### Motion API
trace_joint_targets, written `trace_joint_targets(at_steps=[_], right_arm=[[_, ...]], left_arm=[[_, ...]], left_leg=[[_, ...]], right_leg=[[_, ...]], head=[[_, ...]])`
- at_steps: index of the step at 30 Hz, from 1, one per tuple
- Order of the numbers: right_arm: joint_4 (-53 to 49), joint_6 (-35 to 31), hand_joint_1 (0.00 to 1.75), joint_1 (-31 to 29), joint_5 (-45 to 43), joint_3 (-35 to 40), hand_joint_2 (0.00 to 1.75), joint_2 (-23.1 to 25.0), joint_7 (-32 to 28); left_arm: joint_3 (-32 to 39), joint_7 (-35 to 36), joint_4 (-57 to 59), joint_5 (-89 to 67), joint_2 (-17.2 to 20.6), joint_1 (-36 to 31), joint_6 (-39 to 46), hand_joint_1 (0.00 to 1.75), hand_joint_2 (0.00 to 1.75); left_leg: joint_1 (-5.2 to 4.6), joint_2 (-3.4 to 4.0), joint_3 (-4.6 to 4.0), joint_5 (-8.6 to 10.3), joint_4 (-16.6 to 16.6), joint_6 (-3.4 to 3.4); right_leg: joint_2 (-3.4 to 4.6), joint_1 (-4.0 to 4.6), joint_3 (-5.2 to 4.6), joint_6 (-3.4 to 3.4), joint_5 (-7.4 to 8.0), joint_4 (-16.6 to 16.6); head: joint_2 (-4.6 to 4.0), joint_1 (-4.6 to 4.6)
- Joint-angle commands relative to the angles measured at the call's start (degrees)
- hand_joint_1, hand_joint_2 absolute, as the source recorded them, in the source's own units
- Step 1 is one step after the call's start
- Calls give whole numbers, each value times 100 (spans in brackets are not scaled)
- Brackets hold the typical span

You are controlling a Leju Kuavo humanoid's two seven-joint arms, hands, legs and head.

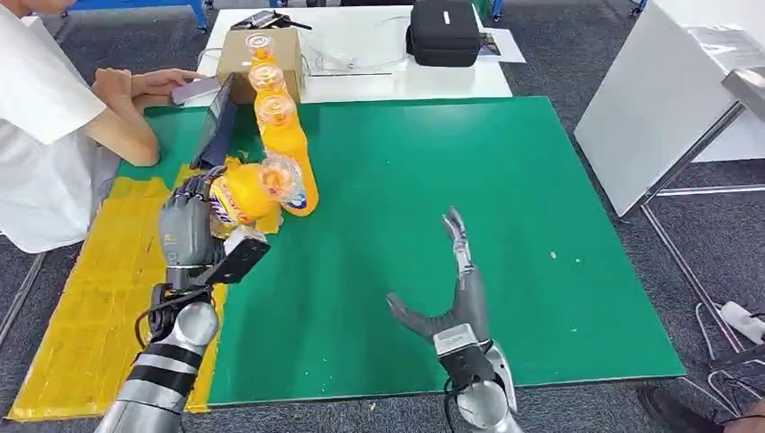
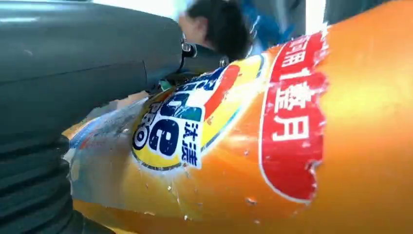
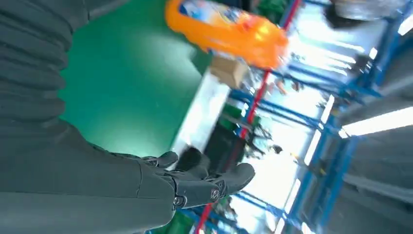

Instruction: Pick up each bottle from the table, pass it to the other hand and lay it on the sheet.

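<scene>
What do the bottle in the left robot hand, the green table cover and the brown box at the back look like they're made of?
Held bottle: probably glossy orange plastic; it shines, and its printed film label is torn and peeling in the left wrist view.
Green cover: a smooth matte sheet, maybe rubber or vinyl; flat, no weave visible.
Brown box: apparently plain cardboard, dull tan.

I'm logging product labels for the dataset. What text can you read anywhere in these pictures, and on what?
"整月", white on a red panel, on the held bottle in the left hand.
"PRO" and "汰渍", roughly, on its torn yellow and blue label; the larger letters above are cut off.
Labels on the standing bottles, the black case and the phone: too small to read.
</scene>
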Motion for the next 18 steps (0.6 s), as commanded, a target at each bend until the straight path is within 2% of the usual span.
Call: trace_joint_targets(at_steps=[1, 2, 3, 4, 5, 7, 9, 11, 12, 13, 15, 16, 17, 18], right_arm=[[-486, -165, 0, 23, -394, -275, 175, -248, 280], [-519, -146, 0, 19, -494, -304, 175, -268, 313], [-549, -131, 0, 20, -573, -333, 175, -291, 326], [-600, -102, 0, 28, -674, -379, 175, -318, 336], [-653, -138, 0, -6, -699, -355, 175, -399, 464], [-653, -138, 0, -6, -699, -355, 175, -399, 464], [-717, -122, 0, 64, -671, -435, 175, -525, 291], [-786, -133, 0, 98, -698, -526, 175, -539, 275], [-820, -150, 0, 88, -656, -519, 175, -544, 286], [-843, -167, 0, 124, -667, -587, 175, -543, 282], [-816, -160, 0, 99, -680, -592, 175, -539, 283], [-759, -171, 0, 68, -680, -584, 175, -520, 283], [-714, -173, 0, 35, -678, -555, 175, -502, 279], [-700, -175, 0, 22, -674, -543, 175, -498, 274]], left_arm=[[758, 1440, 632, -3377, 157, 0, 194, 175, 175], [553, 1775, 606, -3597, 379, 81, 194, 175, 175], [-5, 2378, 644, -3597, 801, 113, 194, 175, 175], [-380, 2775, 813, -3597, 1006, 128, 194, 175, 175], [-196, 2599, 1019, -3575, 892, 170, 194, 175, 175], [-196, 2599, 1019, -3575, 892, 170, 194, 175, 175], [106, 1852, 1239, -3193, 866, 231, 194, 175, 175], [338, 1845, 1265, -3386, 838, 357, 194, 175, 175], [191, 1849, 1277, -3142, 975, 280, 116, 175, 175], [466, 1767, 1230, -3459, 840, 541, 194, 175, 175], [519, 1645, 1222, -3374, 823, 591, 194, 175, 175], [594, 1616, 1122, -3453, 809, 671, 194, 164, 175], [647, 1562, 1185, -3407, 784, 665, 194, 65, 175], [663, 1522, 1240, -3378, 780, 654, 194, 37, 175]], left_leg=[[14, 10, 39, -21, 3, -13], [9, 11, 27, -13, -1, -9], [15, 16, 41, -23, 3, -13], [5, 24, 37, -14, -9, -11], [11, 22, 50, -21, -8, -15], [8, 5, 42, -15, -9, -12], [13, 13, 37, -18, -2, -14], [16, 6, 47, -20, -4, -14], [23, 0, 60, -28, -1, -16], [12, 3, 35, -14, -6, -9], [9, 10, 22, -12, -3, -6], [13, 18, 37, -20, -4, -9], [9, 18, 20, -12, -4, -7], [10, 13, 23, -13, -4, -8]], right_leg=[[32, 11, 37, -21, -14, -3], [25, 7, 24, -15, -8, -4], [36, 12, 38, -21, -15, -3], [37, 3, 28, -17, -7, -7], [40, 8, 43, -23, -14, -7], [21, 5, 41, -19, -15, -6], [29, 11, 31, -20, -14, -3], [27, 13, 43, -22, -17, -8], [29, 19, 60, -29, -25, -9], [23, 9, 32, -17, -15, -9], [26, 6, 21, -12, -10, -5], [38, 9, 35, -17, -14, -8], [30, 7, 18, -12, -7, -7], [27, 7, 22, -14, -8, -6]], head=[[0, 2], [0, 2], [0, 0], [2, 0], [0, 2], [0, 2], [0, -2], [0, 0], [0, 0], [0, -2], [0, 0], [0, 2], [0, 2], [0, 0]])
